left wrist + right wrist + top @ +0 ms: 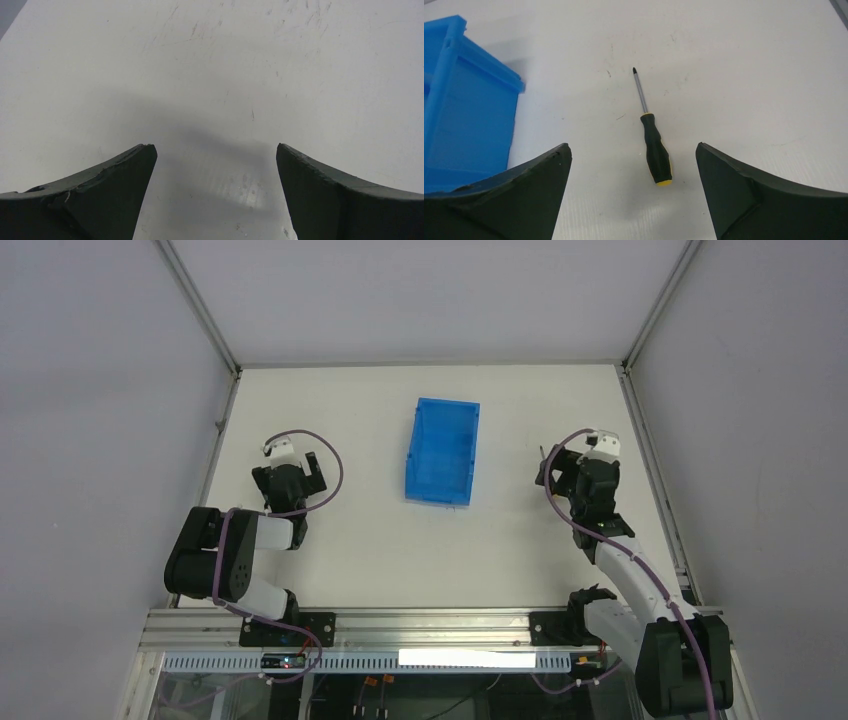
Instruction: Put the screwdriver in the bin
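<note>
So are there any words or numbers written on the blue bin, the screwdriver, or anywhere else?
No text can be read anywhere.
The bin: plain blue, no label showing.
The screwdriver: black handle, yellow end, no brand visible.
The small board with lights at the bottom: too small to read.

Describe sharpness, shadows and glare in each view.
Right wrist view: screwdriver crisp, bin cropped at the left edge, fingers dark and featureless. Left wrist view: a diffuse shadow across the table, faint sheen below it. Top view: even, soft light.
</note>
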Tool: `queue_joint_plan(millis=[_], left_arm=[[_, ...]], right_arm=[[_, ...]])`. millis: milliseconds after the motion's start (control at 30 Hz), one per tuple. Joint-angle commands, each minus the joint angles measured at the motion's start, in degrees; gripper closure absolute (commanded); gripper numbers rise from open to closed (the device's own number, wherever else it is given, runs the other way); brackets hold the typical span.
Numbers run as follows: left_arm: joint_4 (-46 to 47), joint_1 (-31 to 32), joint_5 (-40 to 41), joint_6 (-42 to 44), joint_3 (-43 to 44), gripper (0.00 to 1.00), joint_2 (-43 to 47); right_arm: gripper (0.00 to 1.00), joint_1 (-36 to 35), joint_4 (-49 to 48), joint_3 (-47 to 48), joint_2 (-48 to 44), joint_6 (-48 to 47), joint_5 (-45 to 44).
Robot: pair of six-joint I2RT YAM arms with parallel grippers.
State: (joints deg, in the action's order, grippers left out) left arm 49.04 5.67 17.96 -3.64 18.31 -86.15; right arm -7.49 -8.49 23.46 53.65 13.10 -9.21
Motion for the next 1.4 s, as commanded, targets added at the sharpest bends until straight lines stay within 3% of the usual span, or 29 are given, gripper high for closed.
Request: queue_joint_plan(millis=[0, 200, 333, 433, 700, 800, 967, 1067, 1200, 1367], left_arm=[[1.27, 0.31, 0.22, -0.63, 1.21, 0.01, 0.21], [1.24, 0.3, 0.31, -0.6, 1.25, 0.01, 0.21], [1.24, 0.39, 0.4, -0.64, 1.26, 0.01, 0.17], [1.24, 0.53, 0.49, -0.51, 1.3, 0.01, 0.15], [1.24, 0.63, 0.68, -0.49, 1.29, 0.01, 0.1], [1.24, 0.66, 0.76, -0.43, 1.3, 0.01, 0.11], [1.24, 0.68, 0.77, -0.4, 1.29, 0.01, 0.13], [1.24, 0.79, 0.79, -0.45, 1.29, 0.01, 0.13], [1.24, 0.74, 0.85, -0.36, 1.34, 0.01, 0.11], [1.24, 0.74, 0.85, -0.32, 1.29, 0.01, 0.14]], right_arm=[[0.01, -0.07, -1.24, 2.45, -0.2, 5.14, -8.06], [0.02, 0.01, 22.32, 18.62, 5.07, 1.98, -4.3], [0.09, 0.07, 46.54, 36.68, 20.79, 1.07, -4.83], [0.1, 0.1, 53.59, 43.79, 29.53, -0.79, -3.64], [0.27, 0.59, 58.22, 53.85, 48.04, -5.5, -1.58], [0.37, 0.75, 58.46, 55.66, 52.21, -6.24, -1.0], [0.45, 1.14, 56.18, 54.43, 55.35, -6.41, 0.35], [0.62, 1.37, 55.09, 53.77, 56.79, -7.0, 1.37], [0.97, 1.35, 56.38, 54.43, 57.39, -7.15, 1.32], [1.0, 1.34, 60.3, 56.87, 52.15, -6.05, 1.43]])
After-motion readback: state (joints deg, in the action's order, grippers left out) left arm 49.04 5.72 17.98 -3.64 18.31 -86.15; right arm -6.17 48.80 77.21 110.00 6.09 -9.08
